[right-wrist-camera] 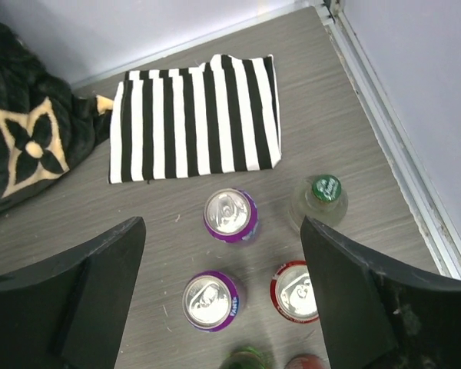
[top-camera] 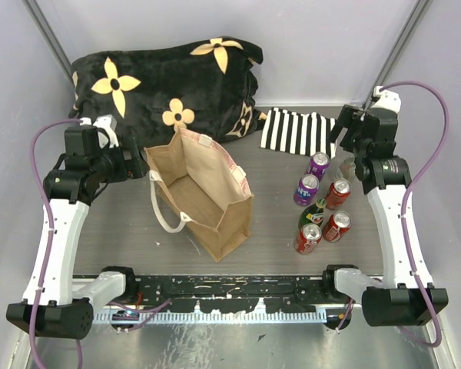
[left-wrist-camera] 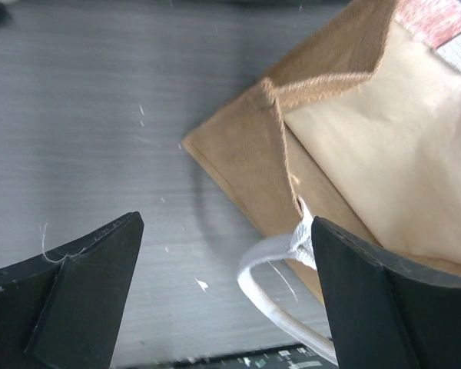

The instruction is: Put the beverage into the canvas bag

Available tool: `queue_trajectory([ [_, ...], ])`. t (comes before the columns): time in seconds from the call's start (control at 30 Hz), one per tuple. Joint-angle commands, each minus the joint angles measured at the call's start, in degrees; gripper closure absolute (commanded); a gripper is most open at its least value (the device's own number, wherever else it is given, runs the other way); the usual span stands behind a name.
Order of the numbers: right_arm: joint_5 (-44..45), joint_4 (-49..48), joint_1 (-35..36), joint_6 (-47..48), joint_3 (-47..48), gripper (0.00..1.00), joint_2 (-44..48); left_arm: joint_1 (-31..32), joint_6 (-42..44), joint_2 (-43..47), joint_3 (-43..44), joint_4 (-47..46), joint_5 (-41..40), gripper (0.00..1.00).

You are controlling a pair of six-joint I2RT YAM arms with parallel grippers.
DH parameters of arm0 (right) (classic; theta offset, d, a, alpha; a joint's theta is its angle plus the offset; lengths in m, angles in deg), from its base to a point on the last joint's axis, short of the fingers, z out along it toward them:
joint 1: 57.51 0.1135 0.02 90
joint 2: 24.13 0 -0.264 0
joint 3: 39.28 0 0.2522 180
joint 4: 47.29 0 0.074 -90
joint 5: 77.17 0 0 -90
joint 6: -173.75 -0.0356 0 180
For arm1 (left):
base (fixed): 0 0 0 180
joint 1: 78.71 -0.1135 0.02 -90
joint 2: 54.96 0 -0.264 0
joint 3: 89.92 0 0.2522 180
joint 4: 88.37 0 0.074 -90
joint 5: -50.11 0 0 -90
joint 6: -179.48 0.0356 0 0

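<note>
Five cans (top-camera: 319, 164), perhaps two bottles (right-wrist-camera: 325, 198), one bag (top-camera: 215, 223)

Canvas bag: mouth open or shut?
Open. Canvas bag rim is spread wide in the top view, tan inner lining showing; nothing visible inside.

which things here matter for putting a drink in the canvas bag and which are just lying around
For the job: canvas bag, purple cans, red cans, clear green-capped bottle, dark green bottle.
Just lying about: striped cloth, black flowered blanket.
</note>
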Motion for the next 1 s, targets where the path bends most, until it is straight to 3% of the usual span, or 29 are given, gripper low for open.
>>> queue_trajectory([
  [0.0,-6.5,2.2,-0.1,1.3,7.2,0.16,-3.7,-0.6,-9.2,-0.8,0.2,8.7,5.9,0.02],
  [0.13,-17.6,3.8,4.0,0.5,13.3,0.26,-8.7,-0.6,-15.4,-1.6,1.3,9.8,14.8,0.02],
  [0.27,-15.8,8.8,17.5,3.3,21.5,0.26,-15.2,-0.6,-20.9,-2.3,2.6,11.5,19.2,0.02],
  [0.43,-17.4,9.1,27.2,3.3,25.3,0.25,-21.5,-0.6,-30.1,-1.3,0.1,10.7,23.5,0.02],
  [0.7,-19.7,7.6,34.0,4.1,27.1,0.25,-28.6,1.6,-38.6,-1.1,-0.5,12.3,26.3,0.02],
  [0.97,-22.0,6.1,38.8,4.0,27.8,0.25,-35.2,5.1,-41.3,-1.3,-4.8,12.0,25.2,0.02],
])
